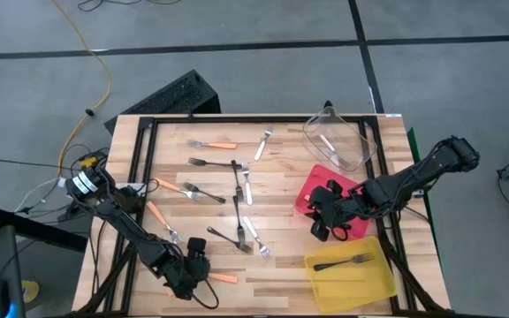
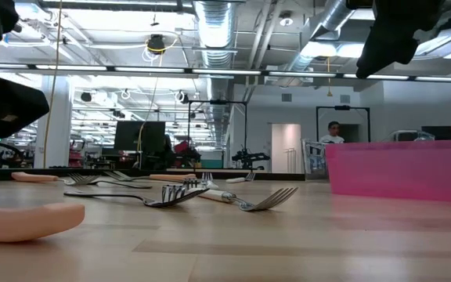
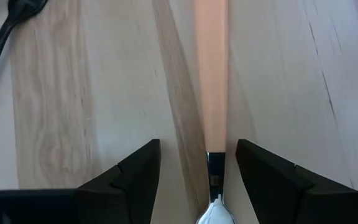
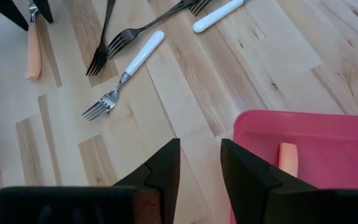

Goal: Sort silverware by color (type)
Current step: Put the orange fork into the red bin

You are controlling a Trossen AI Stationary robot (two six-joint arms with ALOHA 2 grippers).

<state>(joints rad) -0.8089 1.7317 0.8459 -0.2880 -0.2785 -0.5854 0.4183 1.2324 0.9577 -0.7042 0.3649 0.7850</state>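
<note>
Near the wooden table's (image 1: 281, 274) front edge, left gripper (image 3: 197, 177): fingers part open, straddling one orange-handled fork (image 3: 211, 93) lying flat, not clamped. Right gripper (image 4: 201, 168), over the red bin's (image 4: 328, 134) rim: jaws part open, empty; white-handled fork (image 4: 126, 71) lies beyond it.

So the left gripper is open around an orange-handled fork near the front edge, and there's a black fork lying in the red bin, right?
Not quite. The black fork lies in the yellow bin, as the high view shows. The rest stands: the left gripper is open around the orange-handled fork.
</note>
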